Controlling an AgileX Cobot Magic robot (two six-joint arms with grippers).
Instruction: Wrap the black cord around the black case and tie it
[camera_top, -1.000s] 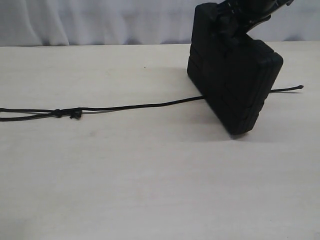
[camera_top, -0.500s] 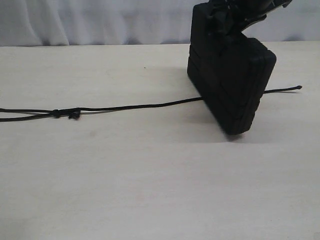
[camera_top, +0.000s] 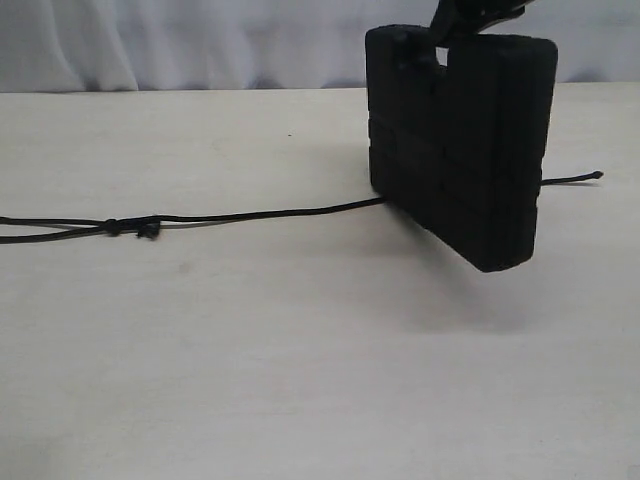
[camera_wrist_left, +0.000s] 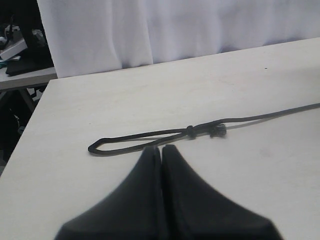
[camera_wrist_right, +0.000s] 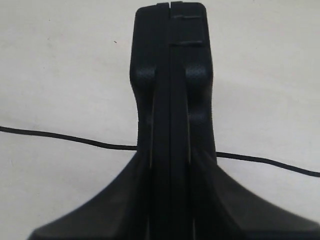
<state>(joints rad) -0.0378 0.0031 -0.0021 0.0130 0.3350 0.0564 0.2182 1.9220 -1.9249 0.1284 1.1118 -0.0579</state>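
Clamping from above, the right end effector (camera_wrist_right: 170, 75) holds the flat, rectangular, ribbed black hard-plastic case (camera_wrist_right: 170, 25) edge-on between its pads, jaws set narrow at the case's thickness. Its wrist view shows the closed seam between the two halves. The exterior view instead shows the broad face standing upright, gripped at the top edge by the handle slot. Whether the bottom touches the pale counter (camera_top: 250, 350) I cannot tell. The long, thin black braided cord (camera_top: 270, 213) lies on the counter, passing below the case and emerging on both sides. Only the left wrist view shows the cord's narrow loop, just ahead of the left end effector (camera_wrist_left: 161, 150), whose jaws are pressed together, holding nothing.
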